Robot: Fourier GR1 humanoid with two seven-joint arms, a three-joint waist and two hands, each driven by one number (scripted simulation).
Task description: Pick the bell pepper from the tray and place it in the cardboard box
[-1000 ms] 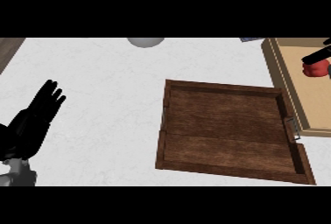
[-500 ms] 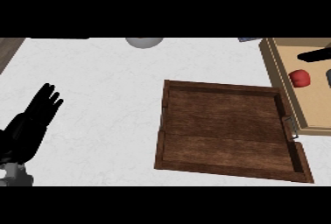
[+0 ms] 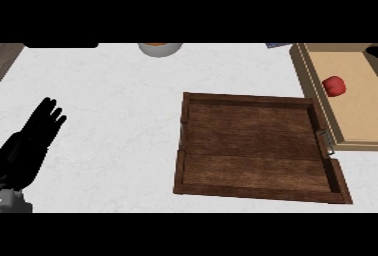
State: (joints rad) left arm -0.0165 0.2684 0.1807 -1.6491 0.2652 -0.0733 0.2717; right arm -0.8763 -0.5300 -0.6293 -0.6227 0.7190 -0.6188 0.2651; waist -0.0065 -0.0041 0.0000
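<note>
The red bell pepper (image 3: pixel 334 85) lies on the floor of the tan cardboard box (image 3: pixel 316 107) at the right edge, with nothing touching it. The dark wooden tray (image 3: pixel 255 147) in the middle holds nothing. My left hand (image 3: pixel 31 145) rests open at the lower left, fingers straight and pointing up, well away from the tray. A small dark tip of my right hand (image 3: pixel 373 50) shows at the right edge over the box's far corner, apart from the pepper.
A round bowl (image 3: pixel 159 48) with something orange in it stands at the counter's far edge. A small blue object (image 3: pixel 277 45) peeks in beside the box's far corner. White counter lies between my left hand and the tray.
My right hand let go of the pepper inside the box and drew back up and right, almost out of view. The pepper now lies free. The left hand stayed put.
</note>
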